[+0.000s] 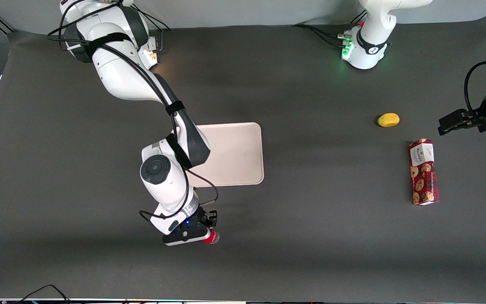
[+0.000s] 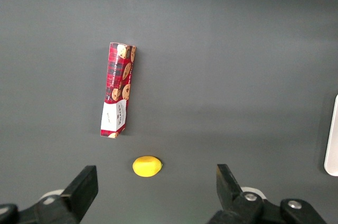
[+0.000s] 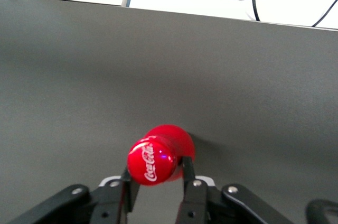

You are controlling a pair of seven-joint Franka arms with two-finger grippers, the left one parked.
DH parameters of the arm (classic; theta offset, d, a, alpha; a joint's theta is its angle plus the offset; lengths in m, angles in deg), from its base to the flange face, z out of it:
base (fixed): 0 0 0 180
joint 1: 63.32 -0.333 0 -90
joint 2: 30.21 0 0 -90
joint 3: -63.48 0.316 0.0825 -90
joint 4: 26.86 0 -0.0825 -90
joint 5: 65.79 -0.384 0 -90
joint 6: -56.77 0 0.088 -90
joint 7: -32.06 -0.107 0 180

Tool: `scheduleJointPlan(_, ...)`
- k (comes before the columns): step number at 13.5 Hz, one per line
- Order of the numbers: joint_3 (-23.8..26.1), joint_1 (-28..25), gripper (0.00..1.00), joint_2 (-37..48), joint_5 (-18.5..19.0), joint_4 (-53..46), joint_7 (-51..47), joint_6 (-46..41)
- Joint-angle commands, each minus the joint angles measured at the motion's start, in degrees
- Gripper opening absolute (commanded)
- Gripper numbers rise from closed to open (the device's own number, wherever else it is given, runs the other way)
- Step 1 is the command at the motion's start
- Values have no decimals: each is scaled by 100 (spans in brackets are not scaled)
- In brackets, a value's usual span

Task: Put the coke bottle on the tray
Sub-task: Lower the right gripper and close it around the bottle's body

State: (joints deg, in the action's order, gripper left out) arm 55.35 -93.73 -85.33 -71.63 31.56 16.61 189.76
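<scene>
Red-capped coke bottle (image 3: 156, 158) sits between your closing gripper (image 1: 206, 234) fingers, near the table's front edge. You're just making the grasp; the tray (image 1: 243, 152), at roughly one o'clock from the bottle, has nothing on it yet, so carry and release remain.

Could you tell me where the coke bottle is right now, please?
The coke bottle stands on the dark table between the gripper jaws, nearer the front camera than the tray.

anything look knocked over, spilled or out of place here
Nothing stands out. The coke bottle stands upright between the gripper fingers, nearer the front camera than the tray. The cookie box lies flat and the lemon sits intact.
</scene>
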Motion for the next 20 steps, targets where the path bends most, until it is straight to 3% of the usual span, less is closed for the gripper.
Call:
scheduleJointPlan(1, -128, -88, 0, -140, -75, -200, -2, 43)
scheduleJointPlan(6, -128, -97, 0, -88, -66, -200, 209, 8)
scheduleJointPlan(9, -269, -88, 0, 193, -66, -208, 226, -685)
scheduleJointPlan(13, -269, -97, 0, 387, -31, -200, 226, -975)
scheduleJointPlan(16, -260, -97, 0, 799, 302, -200, 253, -1659)
scheduleJointPlan(20, -190, -88, 0, 1563, 277, -208, 253, -2907)
